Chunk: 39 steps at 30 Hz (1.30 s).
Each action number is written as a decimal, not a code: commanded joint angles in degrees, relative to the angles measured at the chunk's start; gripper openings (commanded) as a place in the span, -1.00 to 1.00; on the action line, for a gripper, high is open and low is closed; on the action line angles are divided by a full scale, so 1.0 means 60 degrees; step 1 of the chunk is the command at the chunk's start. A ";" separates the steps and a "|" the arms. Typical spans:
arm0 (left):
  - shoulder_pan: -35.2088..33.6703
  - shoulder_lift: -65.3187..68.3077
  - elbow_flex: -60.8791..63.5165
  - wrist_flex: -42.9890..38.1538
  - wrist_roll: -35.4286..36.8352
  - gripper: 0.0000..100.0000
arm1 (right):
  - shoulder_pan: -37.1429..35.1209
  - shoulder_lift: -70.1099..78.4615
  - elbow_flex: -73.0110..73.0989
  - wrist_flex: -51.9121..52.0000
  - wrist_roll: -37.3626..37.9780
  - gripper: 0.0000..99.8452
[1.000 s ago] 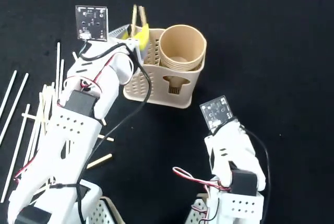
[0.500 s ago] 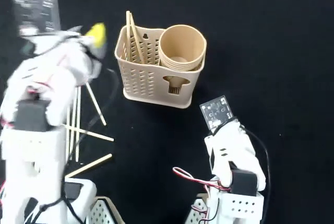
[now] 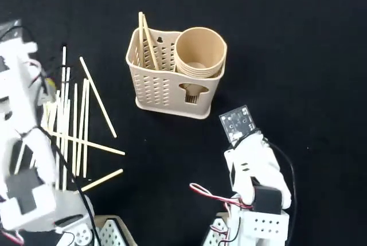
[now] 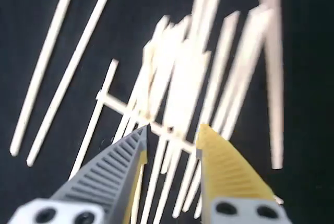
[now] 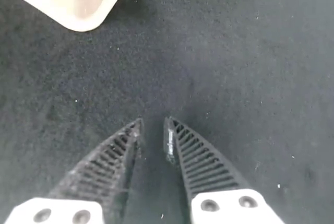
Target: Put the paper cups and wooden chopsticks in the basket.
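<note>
Black cloth table (image 3: 298,57) carries a beige perforated basket (image 3: 166,94) standing upright near the middle, and off to one side a loose heap of chopsticks (image 3: 74,125) lying flat, mostly parallel, a few crossed, with one stray chopstick (image 3: 102,180) nearer the arm bases.

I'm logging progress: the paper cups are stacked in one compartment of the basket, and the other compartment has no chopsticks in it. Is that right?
Not quite. The paper cups are stacked in one compartment of the basket, but the other compartment is not empty. Two chopsticks stand in it, as the high view shows.
</note>
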 commanded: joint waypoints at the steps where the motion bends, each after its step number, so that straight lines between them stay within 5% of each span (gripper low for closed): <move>1: -0.0842 0.0864 -0.0520 0.0029 -0.0147 -0.67 | 0.0117 -0.0696 -0.0051 -0.0190 0.0029 -0.84; 21: -0.1077 0.4557 -0.0784 -0.1245 -0.0103 -0.70 | 0.0117 -0.0696 -0.0051 -0.0190 0.0029 -0.84; 25: -0.1062 0.4484 -0.0799 -0.1275 -0.0103 -0.96 | 0.0117 -0.0696 -0.0051 -0.0190 0.0029 -0.84; 39: 0.0432 0.1612 -0.0652 -0.0659 -0.0088 -0.94 | 0.0117 -0.0696 -0.0051 -0.0190 0.0029 -0.84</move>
